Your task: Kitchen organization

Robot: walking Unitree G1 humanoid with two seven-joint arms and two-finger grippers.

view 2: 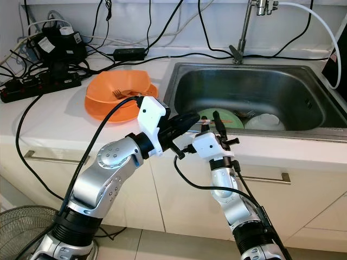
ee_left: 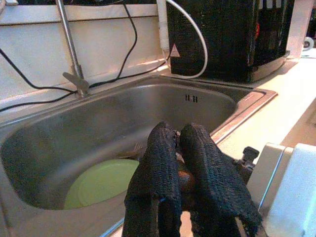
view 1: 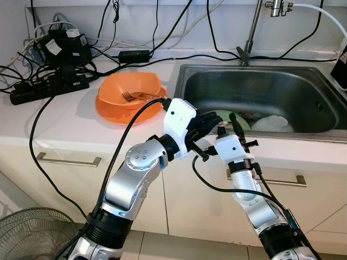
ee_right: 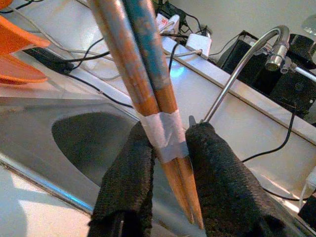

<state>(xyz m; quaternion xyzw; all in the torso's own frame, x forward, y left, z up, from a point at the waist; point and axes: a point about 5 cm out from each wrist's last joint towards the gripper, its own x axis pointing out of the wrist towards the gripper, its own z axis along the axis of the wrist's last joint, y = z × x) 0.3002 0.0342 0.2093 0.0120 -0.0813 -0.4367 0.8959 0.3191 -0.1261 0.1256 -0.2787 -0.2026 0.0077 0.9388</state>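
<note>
A pair of wooden chopsticks point(ee_right: 133, 59), bound together with grey tape, sits between the two black fingers of my right gripper point(ee_right: 170, 129), which is shut on them. My right gripper point(view 1: 232, 124) is over the front rim of the steel sink point(view 1: 303, 132). My left gripper point(view 1: 212, 121) meets it from the left, tip to tip. In the left wrist view its fingers point(ee_left: 158, 163) are pressed together on a brown piece, apparently the same chopsticks point(ee_left: 183, 178). A green plate point(ee_left: 101, 182) lies in the sink below.
Stacked orange bowls point(view 1: 130, 100) with a fork stand on the counter left of the sink. A white dish point(view 1: 274, 123) lies in the basin. Faucet point(view 1: 251, 30) at the back. Power strips and cables point(view 1: 51, 81) crowd the far left. A fan point(view 1: 32, 233) stands on the floor.
</note>
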